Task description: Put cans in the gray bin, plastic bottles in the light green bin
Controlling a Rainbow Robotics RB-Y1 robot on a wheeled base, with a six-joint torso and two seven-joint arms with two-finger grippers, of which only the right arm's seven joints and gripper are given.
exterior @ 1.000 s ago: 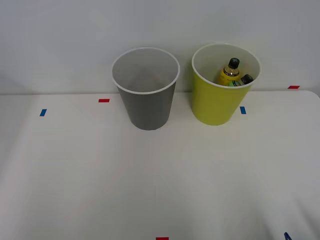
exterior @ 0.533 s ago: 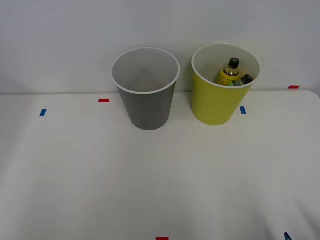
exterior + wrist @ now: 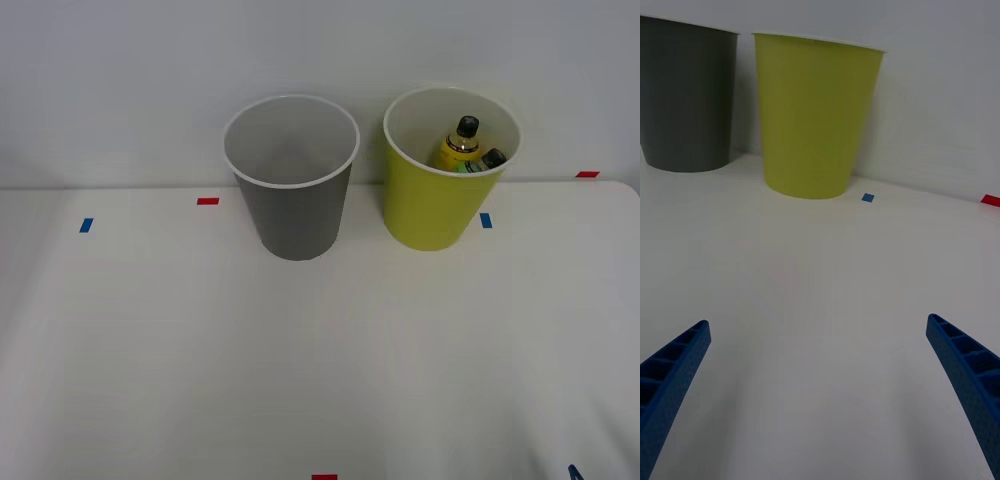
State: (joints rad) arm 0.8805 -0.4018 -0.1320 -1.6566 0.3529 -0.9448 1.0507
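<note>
With its sorting seemingly done, the blue ribbed end effector point(image 3: 820, 390) is hanging wide open and empty over the white counter point(image 3: 320, 350), while the black-capped plastic bottles point(image 3: 465, 148) are sitting inside the yellow-green plastic bin point(image 3: 440, 200) at upper right, beside the dark-gray plastic bin point(image 3: 295, 210).

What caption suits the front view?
Two plastic bottles sit inside the light green bin; the gray bin stands beside it.
</note>
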